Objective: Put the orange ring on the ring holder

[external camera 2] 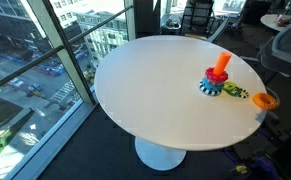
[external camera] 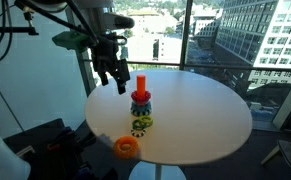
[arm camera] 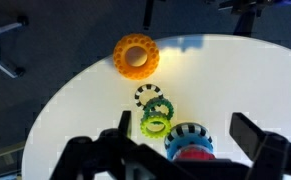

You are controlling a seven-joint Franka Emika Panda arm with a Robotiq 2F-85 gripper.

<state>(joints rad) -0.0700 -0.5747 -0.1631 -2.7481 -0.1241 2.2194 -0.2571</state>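
The desk (external camera: 205,110) is showing a smooth, white, faintly satin top. The orange ring (arm camera: 136,56) is looking like hard plastic, its surface dimpled with small holes. The holder (external camera: 141,97) and its stacked rings (arm camera: 190,140) are gleaming as glossy moulded plastic. The end effector (external camera: 112,82) is appearing matt black. The window glass (external camera 2: 35,70) is looking clear and smooth.

We take this for a high-rise office. Floor-to-ceiling windows (external camera 2: 55,50) look down on a street (external camera 2: 30,85) far below; tower blocks (external camera: 280,30) stand opposite. Round white meeting table (external camera 2: 145,80), black swivel chairs (external camera 2: 197,14) behind it, dark carpet (external camera 2: 85,150).
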